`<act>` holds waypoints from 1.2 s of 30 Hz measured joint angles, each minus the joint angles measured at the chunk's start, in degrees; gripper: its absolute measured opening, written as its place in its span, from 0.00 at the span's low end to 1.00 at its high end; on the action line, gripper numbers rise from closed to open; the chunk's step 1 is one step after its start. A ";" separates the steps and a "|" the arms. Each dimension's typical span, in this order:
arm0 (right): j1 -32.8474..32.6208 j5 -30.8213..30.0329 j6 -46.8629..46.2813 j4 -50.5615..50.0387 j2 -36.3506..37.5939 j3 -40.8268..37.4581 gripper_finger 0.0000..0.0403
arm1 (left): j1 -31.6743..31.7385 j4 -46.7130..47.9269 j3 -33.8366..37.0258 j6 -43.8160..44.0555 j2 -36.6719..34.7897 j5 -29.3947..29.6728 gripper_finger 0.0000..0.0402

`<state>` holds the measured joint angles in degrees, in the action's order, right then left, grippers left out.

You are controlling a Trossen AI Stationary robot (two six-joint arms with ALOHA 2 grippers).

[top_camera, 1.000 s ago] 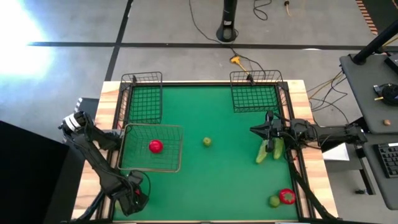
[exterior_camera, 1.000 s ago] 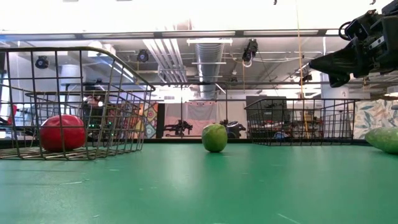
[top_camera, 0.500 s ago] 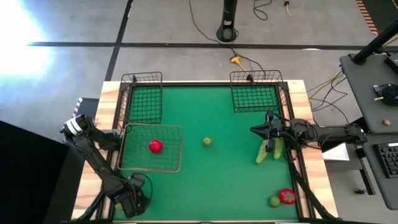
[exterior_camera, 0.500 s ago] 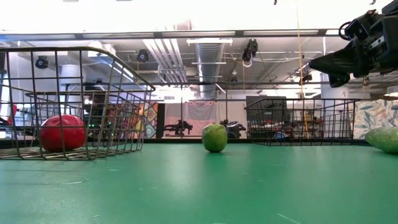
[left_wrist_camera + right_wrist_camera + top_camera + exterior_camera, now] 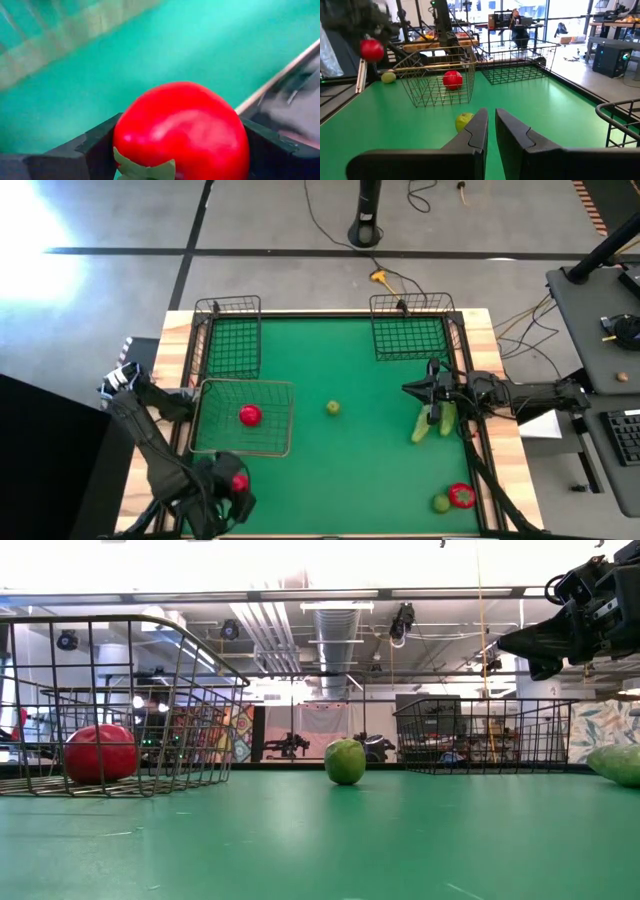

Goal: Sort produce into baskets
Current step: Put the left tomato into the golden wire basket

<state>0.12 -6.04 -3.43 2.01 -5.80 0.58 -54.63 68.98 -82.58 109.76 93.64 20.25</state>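
Note:
My left gripper [image 5: 235,485] is near the table's front left corner, shut on a round red piece [image 5: 182,132] with a green top. It also shows in the right wrist view [image 5: 372,50], lifted above the table. Another red piece [image 5: 249,415] lies in the grey wire basket [image 5: 283,385]. One yellow-green piece [image 5: 333,408] lies mid-table, another [image 5: 388,77] near my left arm. My right gripper [image 5: 408,389] hovers shut and empty just beyond two green cucumbers [image 5: 420,427], which lie at the right. My left gripper pinches the red piece's two opposite round sides [image 5: 125,135] between its two fingers [image 5: 95,147]. The green top [image 5: 145,170] faces back toward the wrist. The piece is lifted clear of the table.
Two small dark baskets [image 5: 229,335] [image 5: 412,330] stand at the far edge, left and right. A red piece [image 5: 461,496] and a yellow-green one [image 5: 441,503] lie at the front right corner. Open green table lies between the baskets.
My left gripper has shifted a little toward the table's right edge near the front left corner. The red piece now shows between its fingers from above; before, the gripper hid it. My right arm has kept still.

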 joint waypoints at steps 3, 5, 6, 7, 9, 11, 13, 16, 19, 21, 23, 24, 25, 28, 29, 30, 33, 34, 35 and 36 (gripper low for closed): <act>0.02 0.00 0.01 -0.01 0.02 0.00 0.07 | 1.97 9.95 -5.83 -1.27 0.01 7.51 0.75; 0.02 0.00 -0.01 0.01 0.00 0.00 0.07 | 4.54 17.96 -8.28 -1.30 0.01 7.74 0.75; 0.01 0.00 0.00 0.00 0.00 0.00 0.07 | 6.15 21.10 -9.00 -1.30 0.01 7.74 0.75; 0.01 0.00 0.01 0.01 0.02 0.00 0.07 | 8.00 21.70 -9.22 -1.78 -0.15 7.73 0.75; 0.01 0.00 0.01 0.00 0.01 0.00 0.07 | 12.09 19.33 -7.66 -6.78 -1.77 7.53 0.75; 0.00 0.00 0.01 0.00 0.00 0.00 0.07 | 16.98 19.37 -6.30 -10.91 -2.75 5.29 0.75; 0.00 0.00 0.00 0.00 0.02 0.04 0.07 | 22.04 21.15 -4.29 -15.72 -3.03 1.51 0.75; 0.00 0.00 0.01 -0.01 0.04 0.04 0.07 | 28.47 19.06 0.39 -24.18 -3.42 -2.20 0.76; 0.00 0.00 0.01 0.00 0.06 0.04 0.07 | 33.99 17.23 6.36 -29.00 -4.70 -6.53 0.76; 0.00 0.00 0.01 0.00 0.07 0.04 0.07 | 37.35 16.35 10.91 -29.11 -5.78 -9.64 0.76; 0.00 0.00 0.01 -0.01 0.07 0.04 0.07 | 40.03 14.92 15.64 -28.46 -7.33 -12.57 0.76; 0.00 0.00 0.01 0.01 0.07 0.04 0.07 | 40.89 13.25 17.80 -28.32 -8.18 -13.92 0.76; 0.00 0.00 0.01 -0.01 0.07 0.04 0.07 | 41.50 10.90 19.91 -28.30 -9.01 -15.28 0.76; 0.00 0.00 0.01 -0.01 0.07 0.04 0.07 | 42.18 4.08 25.42 -27.86 -11.28 -17.16 0.76; 0.02 0.00 0.01 0.01 0.07 0.04 0.07 | 42.18 2.16 27.05 -27.33 -11.96 -17.31 0.76; 0.02 0.00 0.01 -0.01 0.07 0.04 0.07 | 42.18 0.77 28.48 -26.47 -12.36 -17.67 0.76; 0.02 0.00 0.01 -0.01 0.07 0.04 0.07 | 41.77 -1.72 32.06 -23.61 -12.89 -18.55 0.76; 0.00 0.00 0.01 -0.01 0.07 0.04 0.07 | 41.61 -2.50 32.84 -23.01 -12.95 -19.14 0.77; 0.00 0.00 -0.01 -0.01 0.07 0.04 0.07 | 41.43 -3.26 33.46 -22.58 -12.97 -19.69 0.77; 0.00 0.00 0.00 -0.01 0.07 0.04 0.07 | 41.16 -3.82 33.96 -22.39 -12.88 -20.10 0.77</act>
<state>0.12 -6.04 -3.43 2.00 -5.74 0.62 -13.47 65.16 -48.62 87.38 80.76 0.15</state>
